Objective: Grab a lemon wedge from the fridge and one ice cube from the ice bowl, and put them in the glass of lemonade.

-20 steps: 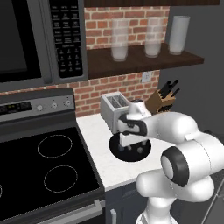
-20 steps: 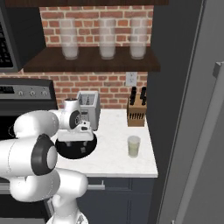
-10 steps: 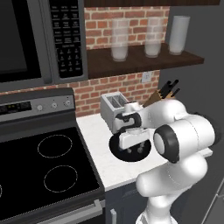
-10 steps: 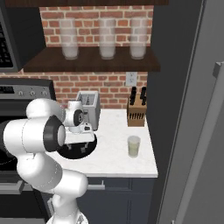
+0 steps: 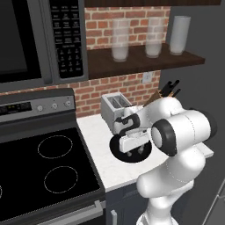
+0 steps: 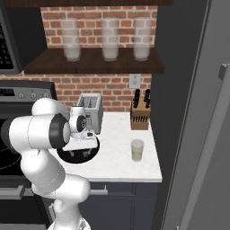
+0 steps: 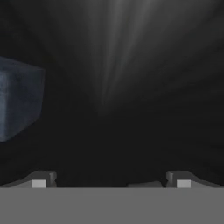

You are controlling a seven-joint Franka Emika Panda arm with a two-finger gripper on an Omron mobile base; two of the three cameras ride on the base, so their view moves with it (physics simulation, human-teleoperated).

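The ice cube (image 7: pixel 19 100) lies in the ice bowl (image 5: pixel 117 151) near the tabletop's front edge, off to one side of my end effector (image 7: pixel 109 179), whose jaws stand wide and empty. I judge I'm fetching ice; next I must centre over the cube.

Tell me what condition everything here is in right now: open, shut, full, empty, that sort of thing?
claw: open, holding nothing, down in the ice bowl.
ice bowl: upright on the counter, an ice cube inside.
ice cube: loose, off to one side of the claw, not gripped.
glass of lemonade: upright, holding pale liquid.
fridge: door shut.
toaster: slots empty.
frosted glasses: upright on the shelf.
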